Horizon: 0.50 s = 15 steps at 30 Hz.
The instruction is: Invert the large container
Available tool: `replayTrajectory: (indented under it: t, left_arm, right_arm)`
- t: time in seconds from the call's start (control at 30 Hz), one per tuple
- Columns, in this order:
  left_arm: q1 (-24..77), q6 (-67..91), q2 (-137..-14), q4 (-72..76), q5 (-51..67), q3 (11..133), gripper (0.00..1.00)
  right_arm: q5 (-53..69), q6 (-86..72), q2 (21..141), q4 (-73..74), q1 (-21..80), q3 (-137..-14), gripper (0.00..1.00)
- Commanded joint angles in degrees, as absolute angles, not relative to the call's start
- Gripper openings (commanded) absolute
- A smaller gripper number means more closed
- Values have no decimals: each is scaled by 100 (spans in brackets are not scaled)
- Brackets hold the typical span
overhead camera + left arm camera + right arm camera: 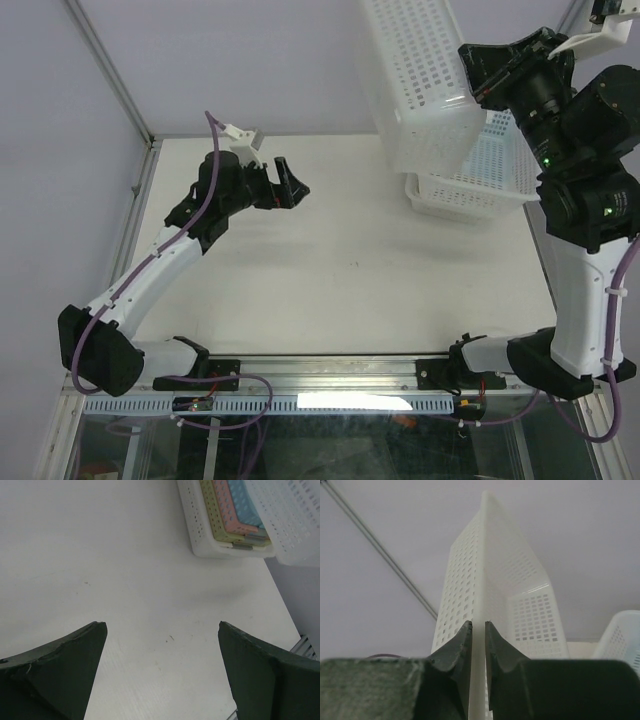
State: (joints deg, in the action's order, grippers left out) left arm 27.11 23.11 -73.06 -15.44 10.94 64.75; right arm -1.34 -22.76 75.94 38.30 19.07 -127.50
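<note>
**A:** From the top view, where is the large container [420, 80]?

**B:** In the air, above the mesh basket [470, 195] that sits on the surface [350, 290]. It is tipped steeply, almost standing on end. The right claw [480, 90] has it by one side. The left claw [283, 188] hovers well to the left of the basket, carrying nothing.

**A:** And the left wrist view?

**B:** The left claw [162, 625] is spread wide over bare surface [100, 555]. The basket [200, 530] lies ahead with coloured trays [230, 510] stacked inside. A perforated corner of the container [290, 520] hangs just above it.

**A:** The right wrist?

**B:** The right claw [478, 627] is pinched tight on a thin wall of the container [465, 580], which rises straight up from it. The hollow side faces sideways. The basket's edge [625, 635] shows low to the right.

**A:** So which step is this?

**B:** I'd say mid-turn: it is lifted and tipped, but not yet over. The next move calls for rolling the wrist on until the hollow faces down. Then it needs lowering onto free surface left of the basket, not onto it. The thin grip could slip as the weight swings.
</note>
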Motion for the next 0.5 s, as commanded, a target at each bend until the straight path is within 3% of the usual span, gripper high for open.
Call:
replayTrajectory:
  t: [0.0, 0.23, 0.47]
  left_arm:
    - [2329, 2520, -6847, -1525, 1165, 6680, 99]
    - [1440, 3477, -6589, -2779, -498, 7020, 99]
    - [1152, 4956, -5523, -3639, -2106, 6359, 99]
  right_arm:
    - [831, -2912, 7627, 2535, 1942, -12656, 0]
    - [1666, -4488, 7731, 986, 1979, -11459, 0]
    - [1215, -5091, 8034, 187, 2730, -10329, 0]
